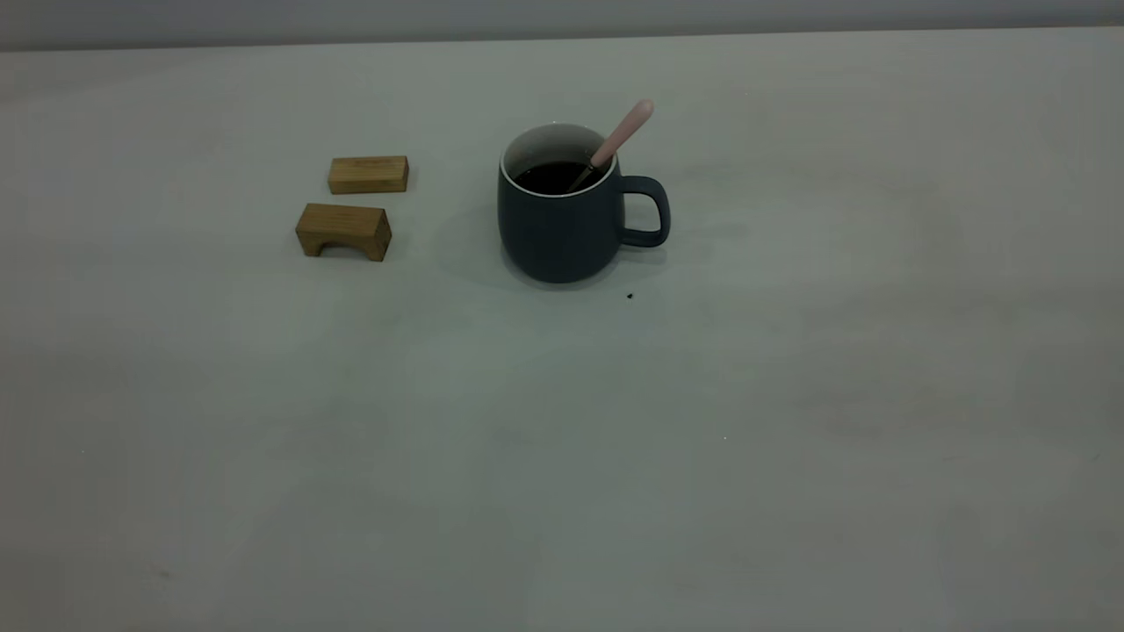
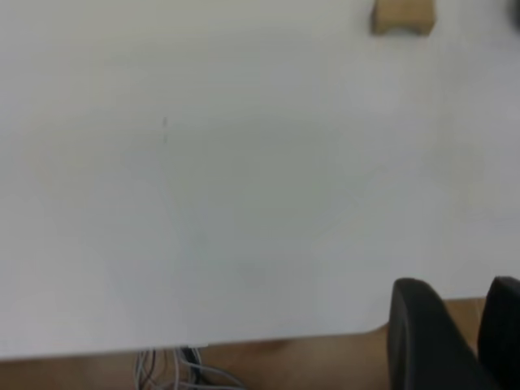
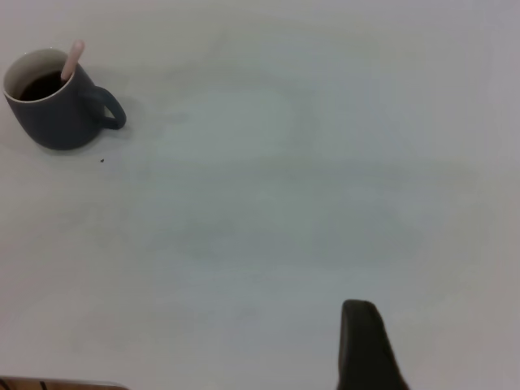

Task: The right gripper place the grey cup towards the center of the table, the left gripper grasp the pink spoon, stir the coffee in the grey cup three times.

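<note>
The grey cup (image 1: 562, 224) stands upright near the middle of the table (image 1: 562, 439), its handle pointing right. Dark coffee (image 1: 551, 177) fills it. The pink spoon (image 1: 625, 130) leans inside the cup against the rim on the handle side, bowl in the coffee. Neither gripper shows in the exterior view. In the left wrist view, the left gripper (image 2: 459, 294) hangs partly closed over the table's edge, far from the cup. In the right wrist view, the right gripper (image 3: 364, 341) is a dark shape over bare table, well away from the cup (image 3: 55, 118) and spoon (image 3: 75, 54).
Two brown wooden blocks lie left of the cup, a flat one (image 1: 368, 174) and an arch-shaped one (image 1: 343, 230); one block (image 2: 403, 16) shows in the left wrist view. A dark speck (image 1: 630, 296) lies by the cup. Cables (image 2: 175, 370) hang below the table edge.
</note>
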